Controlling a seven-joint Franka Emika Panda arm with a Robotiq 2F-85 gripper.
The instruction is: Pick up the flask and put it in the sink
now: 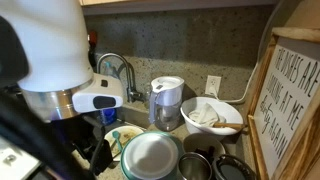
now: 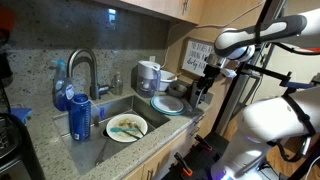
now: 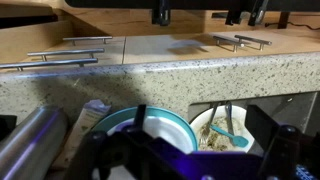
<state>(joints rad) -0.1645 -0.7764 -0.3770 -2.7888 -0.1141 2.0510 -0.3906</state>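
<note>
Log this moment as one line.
phase: pre-grasp | hand: open, empty, near stacked plates | flask: ungrasped, outside sink | sink: dirty plate inside

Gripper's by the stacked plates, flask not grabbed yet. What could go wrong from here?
1. The stacked plates lie between the gripper and the sink; a low carry may clip them.
2. A plate with food already lies in the sink; the flask, apparently the silver cylinder in the wrist view, could land on it.
3. The faucet overhangs the sink.
</note>
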